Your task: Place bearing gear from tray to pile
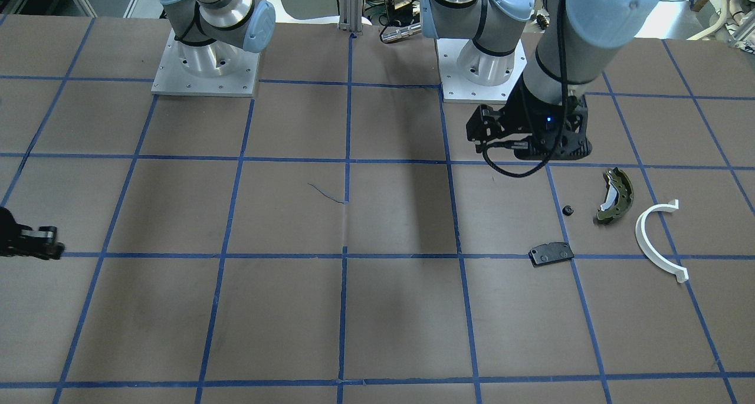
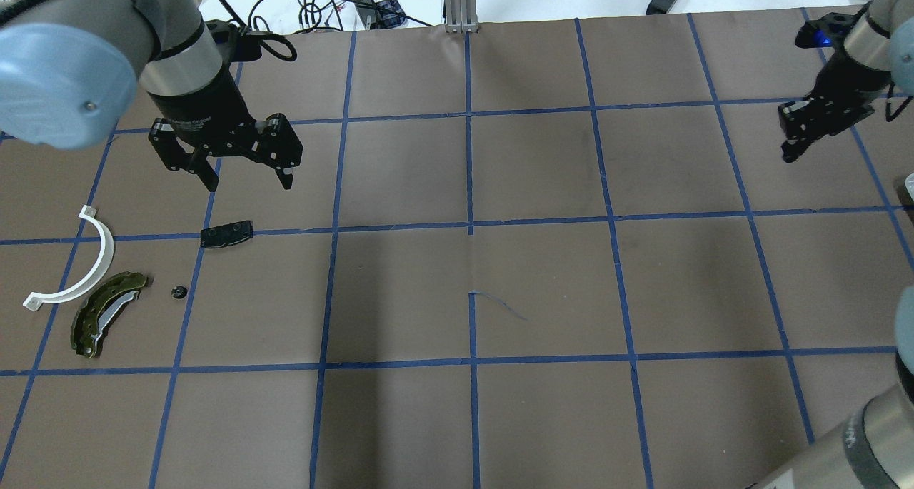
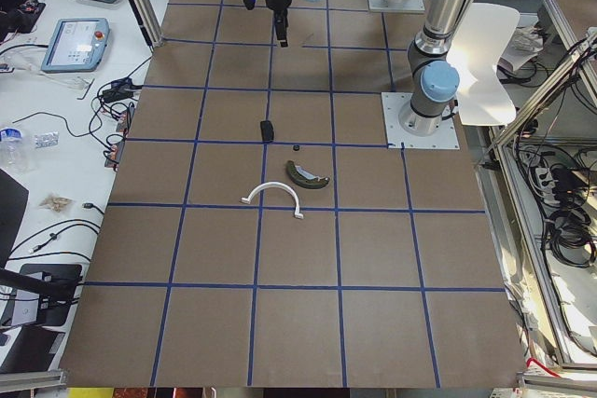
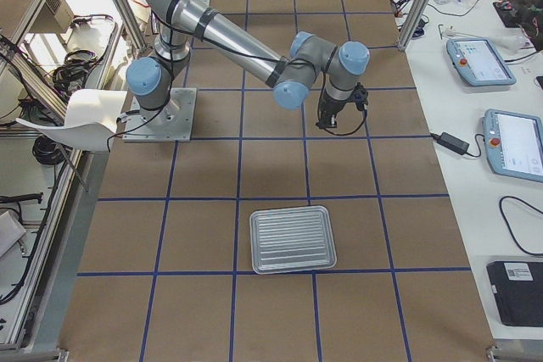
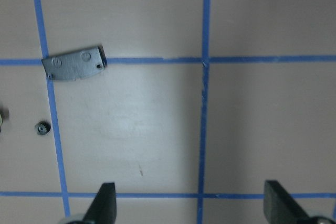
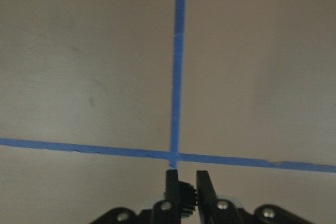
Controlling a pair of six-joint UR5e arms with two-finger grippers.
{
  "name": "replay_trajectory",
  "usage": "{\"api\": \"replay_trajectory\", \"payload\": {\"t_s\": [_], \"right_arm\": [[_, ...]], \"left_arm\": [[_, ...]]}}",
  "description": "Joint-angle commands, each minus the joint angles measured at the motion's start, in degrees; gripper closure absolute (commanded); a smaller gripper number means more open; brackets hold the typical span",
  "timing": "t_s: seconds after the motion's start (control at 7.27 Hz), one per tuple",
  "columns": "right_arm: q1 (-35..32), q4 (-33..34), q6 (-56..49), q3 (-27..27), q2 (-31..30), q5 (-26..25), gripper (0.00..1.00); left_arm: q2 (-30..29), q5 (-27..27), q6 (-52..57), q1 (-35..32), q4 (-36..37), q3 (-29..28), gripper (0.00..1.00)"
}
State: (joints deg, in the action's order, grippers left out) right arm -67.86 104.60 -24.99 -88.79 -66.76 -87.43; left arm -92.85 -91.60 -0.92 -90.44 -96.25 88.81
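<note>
My right gripper [image 6: 187, 190] is shut on a small black toothed bearing gear [image 6: 187, 192] and holds it above the brown table; it is at the far right in the overhead view [image 2: 789, 153]. The silver tray [image 4: 293, 239] lies on the table near that arm. The pile is at the table's left: an olive-green brake shoe [image 2: 107, 312], a white arc [image 2: 108, 257] and a black pad plate [image 2: 226, 233]. A second small black gear [image 2: 178, 291] lies beside the shoe. My left gripper [image 2: 246, 182] is open and empty, above the table just beyond the pad plate [image 5: 73, 64].
The table is brown paper with a blue tape grid. The two arm bases [image 1: 206, 68] stand at the robot's edge. Cables and operator tablets [image 4: 488, 61] lie on the side benches off the table.
</note>
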Motion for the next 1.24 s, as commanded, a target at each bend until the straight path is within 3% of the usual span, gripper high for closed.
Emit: {"api": "replay_trajectory", "payload": {"t_s": [0.0,0.14,0.28,0.69,1.1], "right_arm": [[-8.13,-0.28,11.59,-2.95,-0.12,9.35,1.00],[-12.95,0.16,17.99,-3.84,-0.12,11.39,1.00],[-18.92,1.21,26.40,-3.94,-0.12,12.89,1.00],[-35.02,15.67,44.63,-7.51,1.02,15.71,1.00],[-42.34,33.96,53.62,-17.28,3.13,16.42,1.00]], "left_arm": [[2.93,3.42,-1.97,-2.80,-2.13,-4.43,0.00],[2.41,3.10,-1.37,-2.98,5.99,-2.87,0.00],[2.93,3.44,-1.02,-2.90,8.86,-1.63,0.00],[3.29,3.18,-0.84,-2.55,8.62,-1.36,0.00],[3.64,3.00,-0.84,-2.37,8.53,-1.36,0.00]]}}
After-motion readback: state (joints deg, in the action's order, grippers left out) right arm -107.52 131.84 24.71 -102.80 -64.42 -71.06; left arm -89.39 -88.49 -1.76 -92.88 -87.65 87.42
